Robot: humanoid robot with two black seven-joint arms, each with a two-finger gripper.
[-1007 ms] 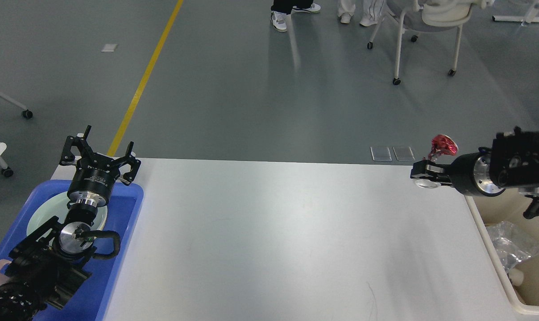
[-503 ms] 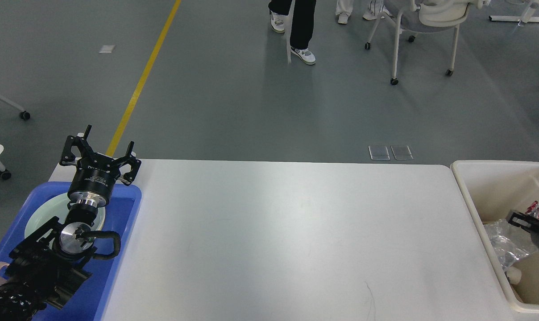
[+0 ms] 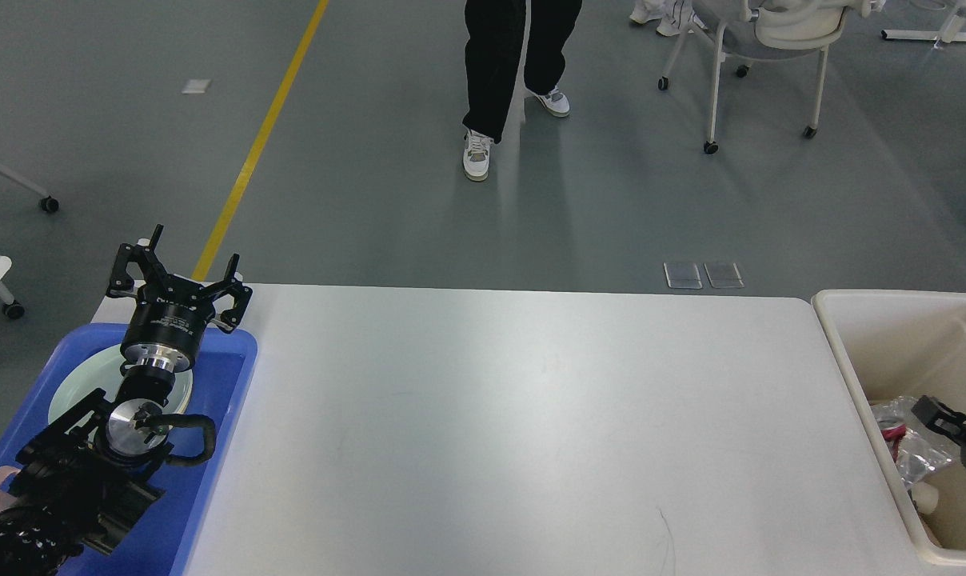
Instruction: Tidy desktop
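the wide white glossy bench (image 3: 531, 432) is lying bare between tray and bin, the left hand (image 3: 177, 276) hovering spread wide, the right hand (image 3: 943, 416), state untellable, hanging in the cream rectangular plastic bin (image 3: 859, 368), suggesting disposal finishing and withdrawal next.

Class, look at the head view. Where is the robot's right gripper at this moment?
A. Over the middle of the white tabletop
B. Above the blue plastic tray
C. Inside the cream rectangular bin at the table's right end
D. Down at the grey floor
C: the right gripper sits low within the cream rectangular bin, beside crumpled clear plastic, off the large white tabletop.
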